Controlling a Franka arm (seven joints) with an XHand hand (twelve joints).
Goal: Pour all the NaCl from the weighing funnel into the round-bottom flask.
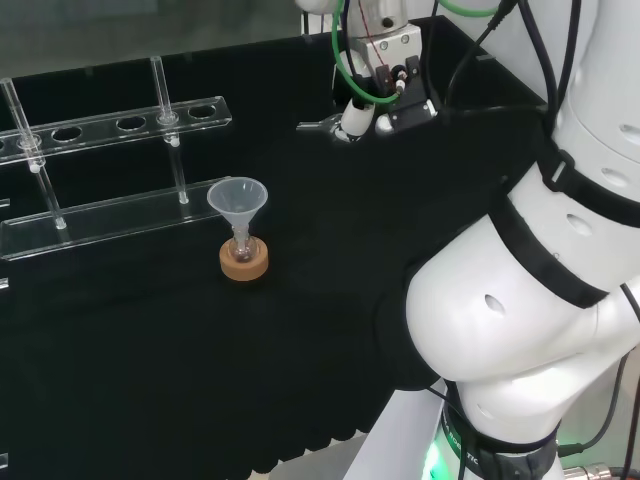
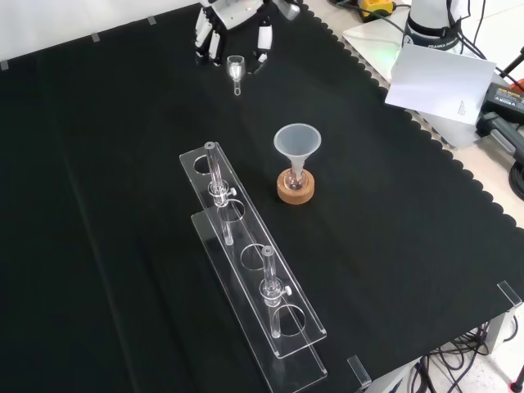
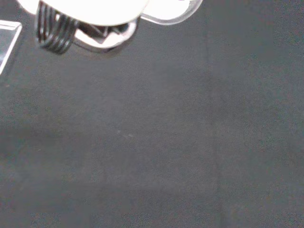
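Observation:
A small round-bottom flask [image 1: 241,248] [image 2: 295,175] stands on a cork ring [image 1: 245,266] [image 2: 295,191] near the middle of the cloth. A clear plastic funnel [image 1: 237,196] [image 2: 297,141] sits in its neck. The hand [image 1: 362,105] [image 2: 211,31] [image 3: 85,9] is far from it, at the top of the front view. Its fingers curl down around the clear glass weighing funnel [image 1: 318,126] [image 2: 236,67] [image 3: 171,18], which it holds above the cloth with the stem pointing away from the palm. What the weighing funnel contains cannot be made out.
A clear two-tier tube rack [image 1: 110,215] [image 2: 254,278] lies left of the flask in both views, with two glass tubes upright in it. White paper [image 2: 438,82] lies beyond the cloth's scalloped edge at the front view's right.

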